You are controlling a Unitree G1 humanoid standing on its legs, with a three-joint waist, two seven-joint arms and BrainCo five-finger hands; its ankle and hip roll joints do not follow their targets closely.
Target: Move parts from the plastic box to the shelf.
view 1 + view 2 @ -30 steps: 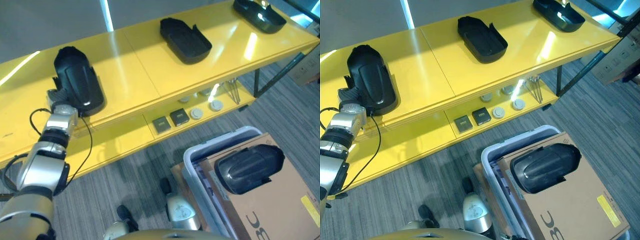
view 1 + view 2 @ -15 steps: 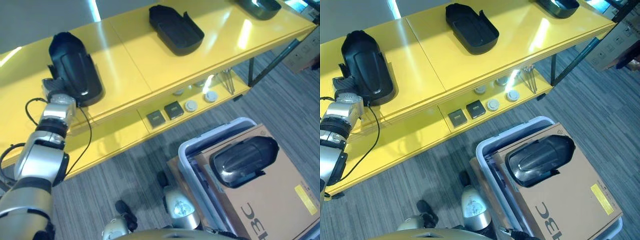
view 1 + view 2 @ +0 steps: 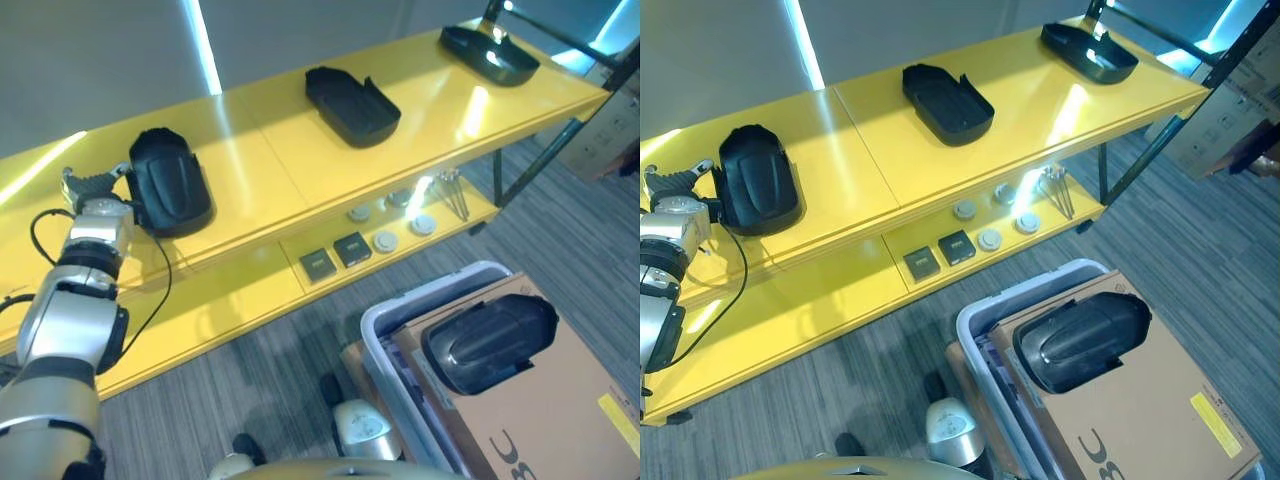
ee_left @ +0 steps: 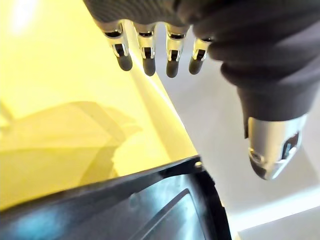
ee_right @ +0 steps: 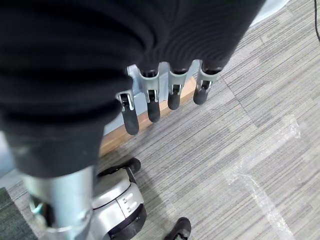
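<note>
A black moulded part [image 3: 170, 182] lies on the top board of the yellow shelf [image 3: 270, 150], at its left end. My left hand [image 3: 93, 190] is just left of it, open, its fingers [image 4: 147, 55] straight and off the part's edge [image 4: 165, 200]. Another black part [image 3: 488, 342] rests on a cardboard sheet [image 3: 560, 400] in the plastic box [image 3: 375, 320] on the floor at lower right. My right hand [image 5: 150, 95] hangs open over the carpet, holding nothing.
Two more black parts [image 3: 352, 100] [image 3: 490, 55] lie further right on the shelf's top board. The lower board carries two small dark squares [image 3: 335, 255], several pale discs [image 3: 385, 240] and thin metal rods [image 3: 452, 190]. Grey carpet lies between shelf and box.
My left hand has come off the black part and drawn back to its left with fingers spread. The head camera has shifted; the part stays on the shelf.
</note>
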